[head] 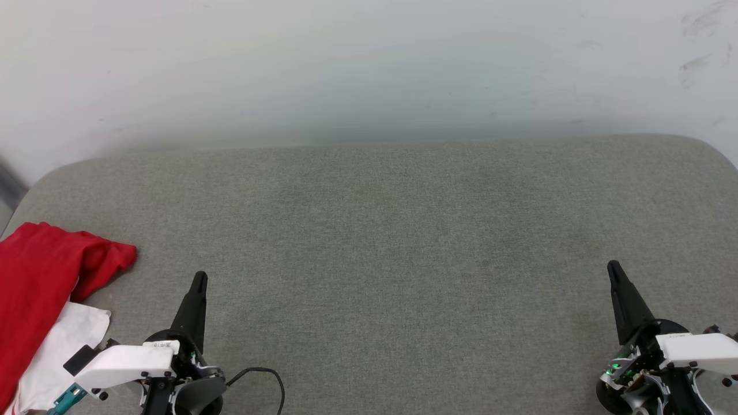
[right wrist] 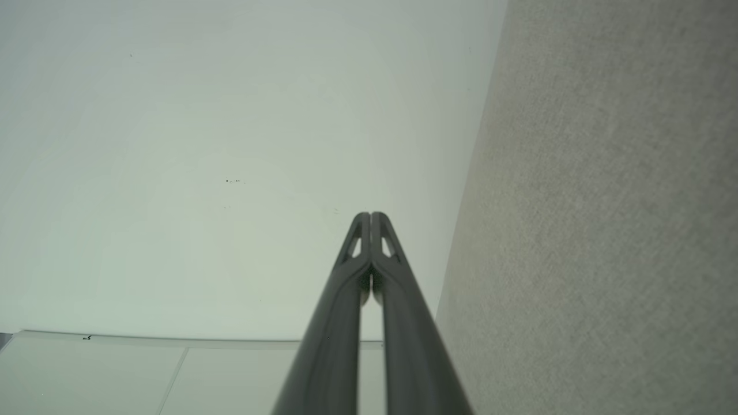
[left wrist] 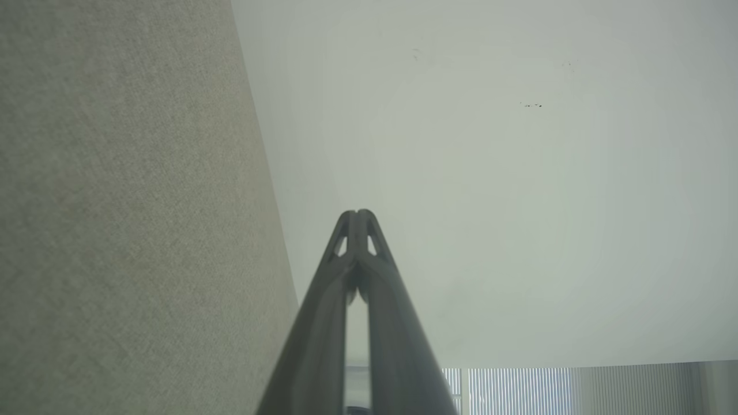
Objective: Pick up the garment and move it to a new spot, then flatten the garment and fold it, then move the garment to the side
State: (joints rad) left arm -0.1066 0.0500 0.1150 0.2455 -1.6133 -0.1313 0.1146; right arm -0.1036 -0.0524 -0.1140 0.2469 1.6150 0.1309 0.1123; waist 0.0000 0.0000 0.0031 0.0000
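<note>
Bright red garment (head: 34,282) with a plain white panel at its lower edge, against the upholstered surface (head: 403,230), a heathered grey-green weave. The wall (head: 369,69) is pale off-white, flecked at the upper right with faint dark scuffs. Left gripper (head: 199,282) and right gripper (head: 614,271) are matte black, their wrist housings white; small green lights glow at the right one.

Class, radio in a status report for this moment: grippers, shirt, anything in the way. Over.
Jaws shut and empty on left gripper and right gripper. Red shirt bunched at left edge of cushion, not gripped. Nothing in the way.
</note>
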